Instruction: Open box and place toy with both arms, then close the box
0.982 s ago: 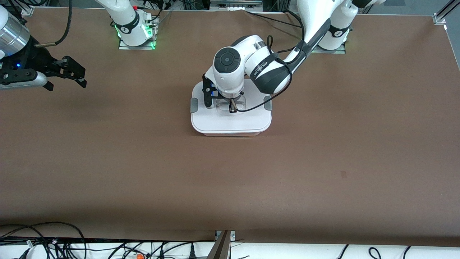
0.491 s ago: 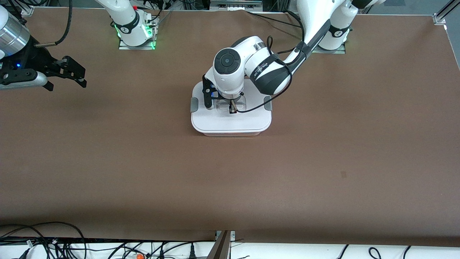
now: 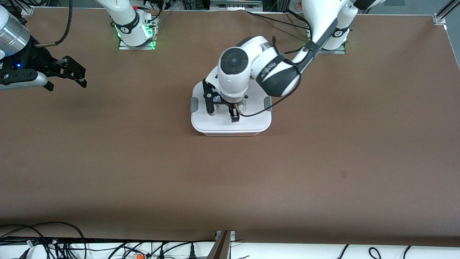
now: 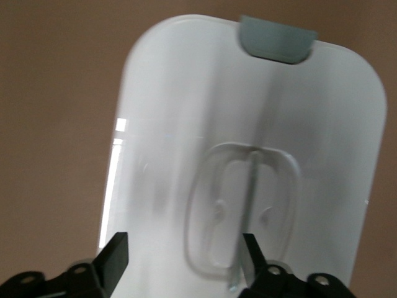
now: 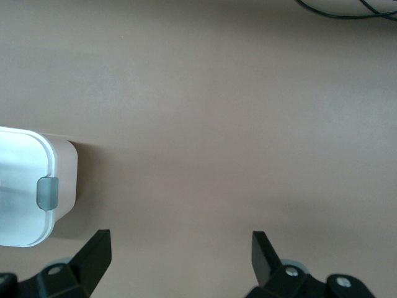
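On the middle of the table sits the box, lid on. Over it, the left gripper has just spread its fingers off the handle and lifted, so closing looks done. Toward the right arm's end, the right gripper waits wide open, empty. No toy shows.

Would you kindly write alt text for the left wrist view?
The open left gripper is over the box's white lid, its fingers either side of the clear handle. A grey clip sits on one lid edge, brown table around.
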You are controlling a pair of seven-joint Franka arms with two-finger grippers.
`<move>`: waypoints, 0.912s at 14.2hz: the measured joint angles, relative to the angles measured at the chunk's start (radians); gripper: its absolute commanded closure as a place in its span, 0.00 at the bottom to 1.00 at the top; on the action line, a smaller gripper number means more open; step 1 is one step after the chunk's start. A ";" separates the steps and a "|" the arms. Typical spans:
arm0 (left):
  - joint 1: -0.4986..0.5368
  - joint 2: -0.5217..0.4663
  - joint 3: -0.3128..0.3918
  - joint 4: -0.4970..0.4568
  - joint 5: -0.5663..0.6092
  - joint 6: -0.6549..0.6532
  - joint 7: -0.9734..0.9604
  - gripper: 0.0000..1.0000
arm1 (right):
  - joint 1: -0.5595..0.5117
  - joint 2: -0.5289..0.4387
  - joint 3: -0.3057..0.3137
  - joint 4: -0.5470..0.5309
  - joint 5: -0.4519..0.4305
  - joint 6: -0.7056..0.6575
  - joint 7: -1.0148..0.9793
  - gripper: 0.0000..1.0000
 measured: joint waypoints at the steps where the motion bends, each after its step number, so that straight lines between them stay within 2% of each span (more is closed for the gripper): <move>1: 0.031 0.000 0.001 0.013 0.000 0.000 0.000 0.00 | 0.000 0.001 0.000 0.000 0.000 0.000 -0.012 0.00; 7: 0.263 -0.004 0.005 0.086 0.000 -0.011 0.002 0.00 | 0.000 0.003 0.001 0.000 0.000 0.000 -0.040 0.00; 10: 0.393 -0.016 0.004 0.116 0.000 -0.124 0.002 0.00 | 0.000 0.003 0.001 0.000 0.000 0.000 -0.041 0.00; 13: 0.502 -0.058 0.005 0.131 0.000 -0.161 0.000 0.00 | 0.000 0.003 0.001 0.000 0.000 0.001 -0.041 0.00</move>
